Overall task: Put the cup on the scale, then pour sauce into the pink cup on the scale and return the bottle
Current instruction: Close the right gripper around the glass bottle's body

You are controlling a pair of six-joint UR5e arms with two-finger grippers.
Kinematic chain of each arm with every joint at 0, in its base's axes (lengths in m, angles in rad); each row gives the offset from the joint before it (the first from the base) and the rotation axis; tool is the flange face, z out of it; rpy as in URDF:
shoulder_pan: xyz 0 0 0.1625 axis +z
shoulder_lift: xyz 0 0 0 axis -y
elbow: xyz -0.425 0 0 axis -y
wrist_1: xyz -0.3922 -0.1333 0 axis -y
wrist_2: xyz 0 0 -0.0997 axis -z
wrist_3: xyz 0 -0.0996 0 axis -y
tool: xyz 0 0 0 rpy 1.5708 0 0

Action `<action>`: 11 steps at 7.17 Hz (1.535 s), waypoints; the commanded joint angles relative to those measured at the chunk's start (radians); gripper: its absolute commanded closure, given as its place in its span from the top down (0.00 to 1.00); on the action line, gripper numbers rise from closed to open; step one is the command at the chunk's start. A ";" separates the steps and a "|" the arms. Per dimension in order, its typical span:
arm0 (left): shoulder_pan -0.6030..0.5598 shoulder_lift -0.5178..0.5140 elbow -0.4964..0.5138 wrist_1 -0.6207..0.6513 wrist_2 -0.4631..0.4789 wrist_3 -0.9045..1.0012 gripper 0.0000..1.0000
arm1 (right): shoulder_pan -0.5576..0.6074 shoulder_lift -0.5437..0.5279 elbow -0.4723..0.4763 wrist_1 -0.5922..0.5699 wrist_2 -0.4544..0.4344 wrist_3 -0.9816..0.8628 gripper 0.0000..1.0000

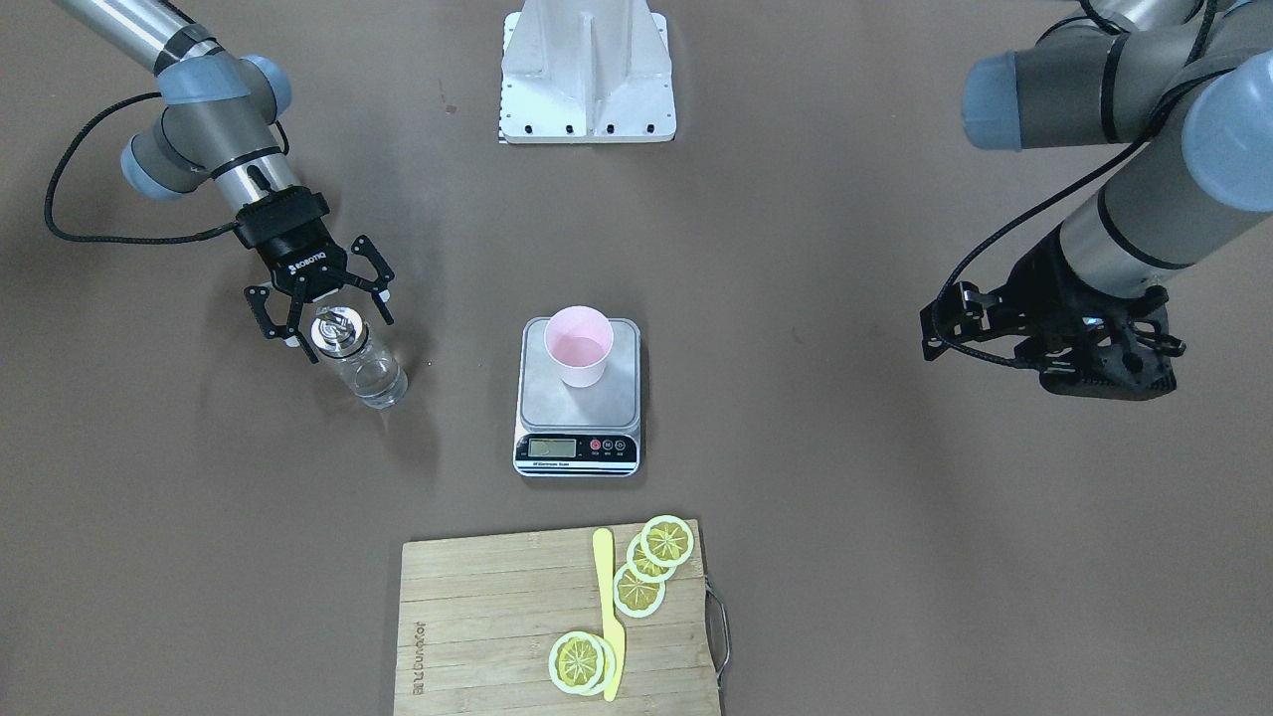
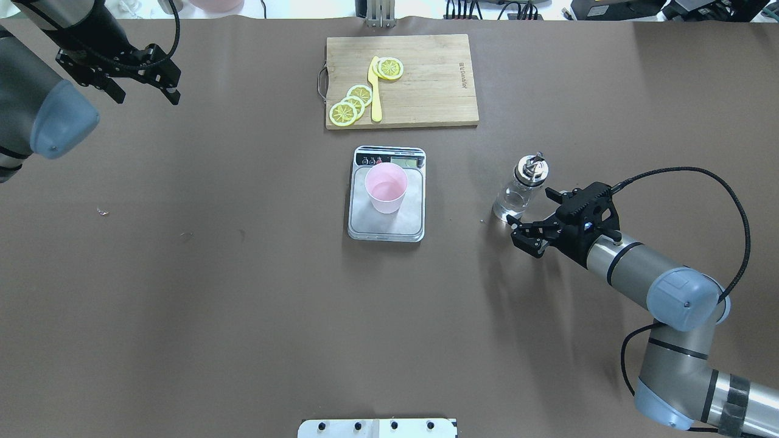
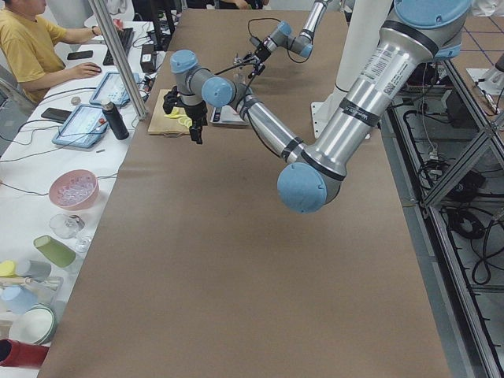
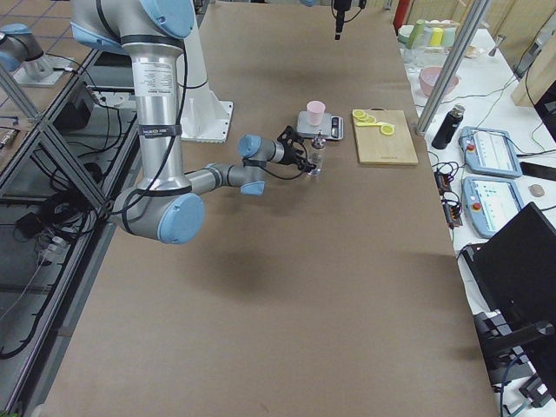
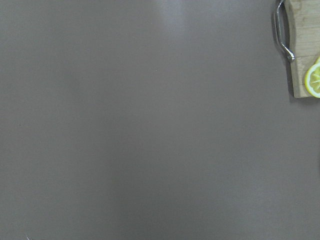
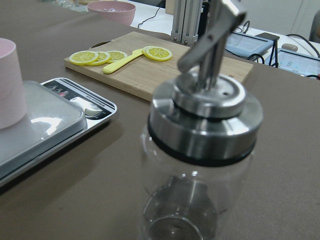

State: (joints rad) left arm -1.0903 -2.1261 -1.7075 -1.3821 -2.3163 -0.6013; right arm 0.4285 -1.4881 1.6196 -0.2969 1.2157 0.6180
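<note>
The pink cup point(image 1: 578, 343) stands upright on the scale point(image 1: 542, 398) at the table's middle; both also show in the overhead view, the cup point(image 2: 386, 187) on the scale point(image 2: 365, 222). The clear glass bottle point(image 2: 520, 190) with its silver pourer cap stands upright on the table to the scale's right, with clear sauce low inside. My right gripper point(image 2: 532, 213) is open close beside the bottle and empty. The right wrist view shows the bottle point(image 6: 200, 150) very near. My left gripper point(image 2: 146, 96) is open, empty and raised at the far left.
A wooden cutting board point(image 2: 426, 85) with lemon slices point(image 2: 352, 104) and a yellow knife point(image 2: 375, 91) lies beyond the scale. The robot's white base point(image 1: 587, 75) is at the near edge. Operators' tablets and bowls sit on a side table point(image 3: 71, 142).
</note>
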 commanded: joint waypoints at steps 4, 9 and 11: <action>0.001 0.000 -0.001 0.000 0.000 0.000 0.98 | 0.000 0.032 -0.070 0.093 -0.011 -0.007 0.99; 0.001 0.000 -0.001 0.000 0.000 0.000 0.98 | 0.001 0.040 -0.081 0.108 -0.018 -0.009 0.99; 0.001 0.000 -0.001 0.000 0.000 0.000 0.98 | 0.003 0.042 -0.096 0.107 -0.018 -0.004 0.99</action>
State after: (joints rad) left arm -1.0891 -2.1261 -1.7089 -1.3821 -2.3163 -0.6013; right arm 0.4303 -1.4480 1.5355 -0.1897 1.1984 0.6099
